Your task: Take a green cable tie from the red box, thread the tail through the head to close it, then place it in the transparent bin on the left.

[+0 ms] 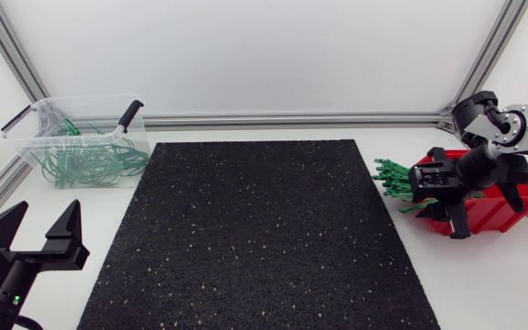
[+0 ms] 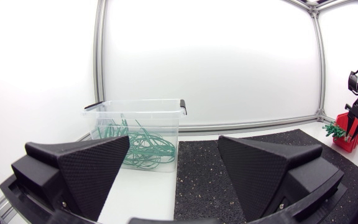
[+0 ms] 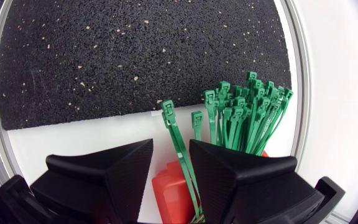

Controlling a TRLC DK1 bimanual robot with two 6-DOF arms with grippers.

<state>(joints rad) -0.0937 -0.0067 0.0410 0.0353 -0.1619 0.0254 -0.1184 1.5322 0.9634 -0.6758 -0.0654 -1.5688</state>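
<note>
Head view: we see a black speckled mat (image 1: 259, 229) in the middle of the table; every place below is given from it.
Red box (image 1: 498, 213): just off the mat's right edge, toward its far corner.
Green cable ties (image 3: 247, 115): a bundle standing in the red box, heads fanned out toward the mat's right edge.
Right gripper (image 3: 171, 144): we hold it over the red box, off the mat's right edge, fingers parted by a narrow gap.
Single cable tie (image 3: 174, 132): it runs up through that gap along one finger, its head apart from the bundle and just short of the mat's edge.
Transparent bin (image 1: 35, 147): beyond the mat's far left corner, with looped green ties (image 1: 90, 163) inside.
Left gripper (image 1: 48, 213): off the mat's near left corner, fingers spread wide, nothing between them.
</note>
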